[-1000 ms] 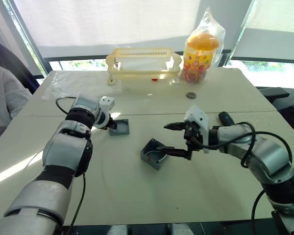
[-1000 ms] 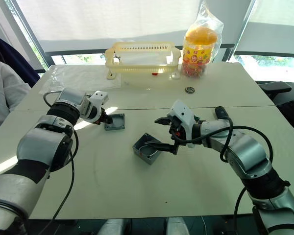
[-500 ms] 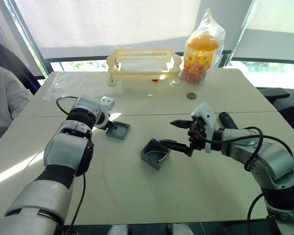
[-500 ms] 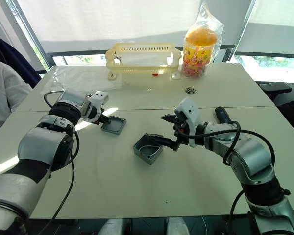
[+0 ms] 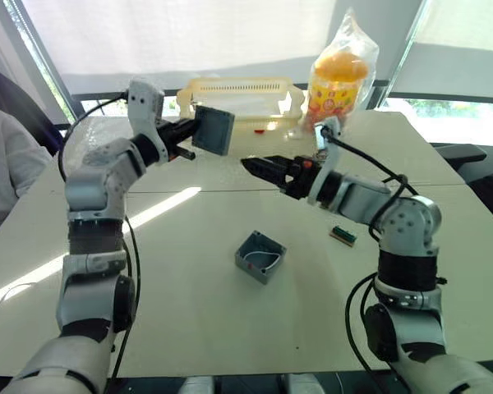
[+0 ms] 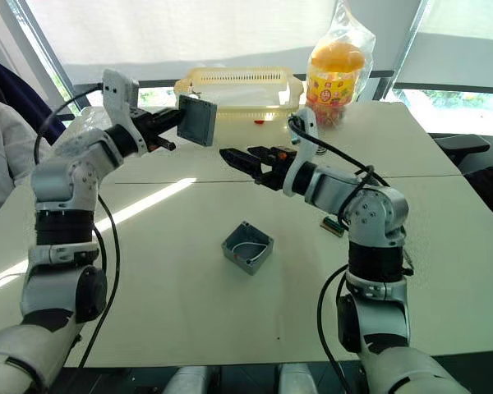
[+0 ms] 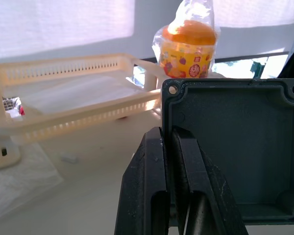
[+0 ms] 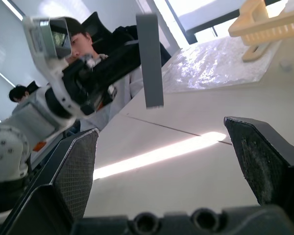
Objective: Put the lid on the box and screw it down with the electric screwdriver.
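Bright windows back the table point(image 5: 189, 320); left claw point(image 5: 191, 139), raised since 1 second ago, pinches the lid point(image 5: 215, 130) at 11 o'clock above the box point(image 5: 260, 256); right claw point(image 5: 259, 167) has risen toward the lid, spread.

At the top centre of my view a pale yellow slotted plastic basket point(image 5: 240, 103) stands on the white tabletop point(image 5: 189, 328). Right of it stands an orange-lidded candy jar in clear plastic wrap point(image 5: 338, 86).
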Tool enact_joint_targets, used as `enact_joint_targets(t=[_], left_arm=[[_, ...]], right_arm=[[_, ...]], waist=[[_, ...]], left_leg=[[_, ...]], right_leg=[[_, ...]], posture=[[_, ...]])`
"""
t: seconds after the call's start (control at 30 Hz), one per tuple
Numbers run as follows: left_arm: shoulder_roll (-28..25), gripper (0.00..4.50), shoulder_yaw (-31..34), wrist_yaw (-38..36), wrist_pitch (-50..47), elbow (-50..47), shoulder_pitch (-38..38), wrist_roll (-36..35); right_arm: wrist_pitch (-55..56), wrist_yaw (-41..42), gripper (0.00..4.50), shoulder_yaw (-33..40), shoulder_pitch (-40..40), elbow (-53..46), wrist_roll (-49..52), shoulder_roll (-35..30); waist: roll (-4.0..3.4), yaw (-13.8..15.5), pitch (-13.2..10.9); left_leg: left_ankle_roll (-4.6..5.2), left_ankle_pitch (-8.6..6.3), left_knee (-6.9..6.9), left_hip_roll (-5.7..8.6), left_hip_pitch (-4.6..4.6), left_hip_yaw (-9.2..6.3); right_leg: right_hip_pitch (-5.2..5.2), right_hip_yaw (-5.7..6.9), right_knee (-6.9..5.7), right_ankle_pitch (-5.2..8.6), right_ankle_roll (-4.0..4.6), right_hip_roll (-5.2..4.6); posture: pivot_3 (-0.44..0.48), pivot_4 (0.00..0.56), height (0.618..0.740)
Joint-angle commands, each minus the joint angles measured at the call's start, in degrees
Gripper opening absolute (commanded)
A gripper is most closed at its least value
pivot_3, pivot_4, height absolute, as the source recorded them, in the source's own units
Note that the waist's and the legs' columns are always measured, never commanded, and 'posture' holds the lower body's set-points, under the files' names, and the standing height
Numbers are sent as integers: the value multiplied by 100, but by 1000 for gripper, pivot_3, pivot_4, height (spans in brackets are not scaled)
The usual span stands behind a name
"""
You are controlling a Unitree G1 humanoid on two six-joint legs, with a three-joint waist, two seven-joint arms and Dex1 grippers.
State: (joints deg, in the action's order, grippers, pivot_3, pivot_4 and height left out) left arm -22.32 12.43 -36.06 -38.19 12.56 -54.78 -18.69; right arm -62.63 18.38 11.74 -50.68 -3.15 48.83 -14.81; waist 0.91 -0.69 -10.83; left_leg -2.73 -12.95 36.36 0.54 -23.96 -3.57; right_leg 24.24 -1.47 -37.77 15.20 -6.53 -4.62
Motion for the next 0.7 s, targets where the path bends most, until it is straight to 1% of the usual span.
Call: enact_joint_targets(t=[0.03, 0.2, 0.47, 0.53, 0.6, 0.63, 0.7], left_arm=[[102, 17, 7, 163, 89, -650, -61, -256], [278, 17, 22, 418, -15, -897, 32, -441], [342, 17, -120, 426, -64, -957, 72, -638], [361, 0, -170, 410, -56, -911, 24, -671], [373, 0, -202, 417, -47, -886, -3, -692], [368, 0, -223, 408, -41, -878, -12, -696], [364, 0, -255, 395, -34, -873, -24, -719]], right_arm=[[340, 54, 4500, 51, -435, 344, -159, -8], [373, 70, 4500, 90, -694, 624, -201, -37], [367, 39, 4500, 131, -741, 668, -185, 11], [369, 29, 3954, 120, -721, 610, -175, 33], [381, 44, 3120, 94, -691, 558, -181, 37], [381, 43, 2489, 89, -680, 538, -182, 42], [379, 28, 1509, 87, -650, 490, -172, 59]], waist=[[0, -14, 0], [0, -52, 0], [0, -51, 0], [0, -46, 0], [0, -47, 0], [0, -47, 0], [0, -48, 0]], left_leg=[[0, 0, 0, 0, -1, 0], [0, 0, -7, -1, 0, 0], [1, 0, -7, -2, 2, 1], [0, 0, -7, -2, 2, 1], [0, 0, -6, -2, 2, 1], [1, 0, -6, -2, 1, 1], [0, 0, -7, -2, 2, 1]], right_leg=[[1, 0, -1, 0, 0, 0], [5, 0, -1, 0, 0, 2], [7, -1, -5, 0, 0, 4], [7, -1, -5, 0, 0, 4], [6, -1, -5, 0, 0, 4], [6, -1, -4, 0, 0, 4], [7, -1, -5, 0, 0, 4]], posture=[[0, 150, 740], [0, 150, 740], [0, 150, 740], [0, 150, 740], [0, 150, 740], [0, 150, 740], [0, 150, 740]])
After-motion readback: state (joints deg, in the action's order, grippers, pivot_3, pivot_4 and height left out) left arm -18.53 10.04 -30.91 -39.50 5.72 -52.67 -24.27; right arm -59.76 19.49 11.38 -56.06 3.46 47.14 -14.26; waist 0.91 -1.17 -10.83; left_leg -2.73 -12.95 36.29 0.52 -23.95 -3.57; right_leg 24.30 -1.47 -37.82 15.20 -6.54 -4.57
